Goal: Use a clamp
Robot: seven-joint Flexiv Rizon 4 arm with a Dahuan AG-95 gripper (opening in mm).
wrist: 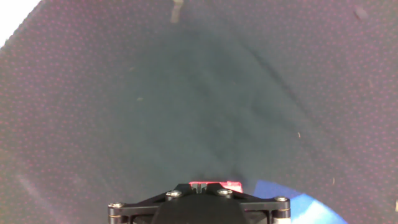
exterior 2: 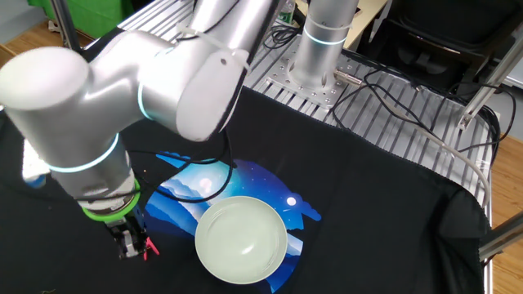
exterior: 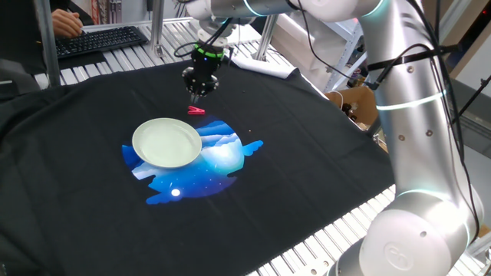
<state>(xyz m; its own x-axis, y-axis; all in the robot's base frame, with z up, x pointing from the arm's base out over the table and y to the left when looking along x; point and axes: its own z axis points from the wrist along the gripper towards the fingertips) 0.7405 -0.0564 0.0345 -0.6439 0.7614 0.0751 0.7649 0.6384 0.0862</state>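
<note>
The clamp (exterior: 196, 110) is a tiny red clip lying flat on the black cloth, just beyond the far rim of the pale green plate (exterior: 166, 142). My gripper (exterior: 196, 95) hangs straight down a little above the clip, fingers together and empty. In the other fixed view the gripper (exterior 2: 131, 247) stands just left of the clip (exterior 2: 149, 248), with the plate (exterior 2: 241, 238) to its right. In the hand view only the fingertips (wrist: 186, 186) show at the bottom edge, with the red clip (wrist: 230, 185) right behind them.
The plate sits on a blue and white print (exterior: 219, 157) on the black cloth (exterior: 291, 176). A keyboard (exterior: 100, 40) and a person's hand are at the far left. The robot's base (exterior: 418, 230) stands at the right, on the slatted metal table (exterior 2: 409, 114).
</note>
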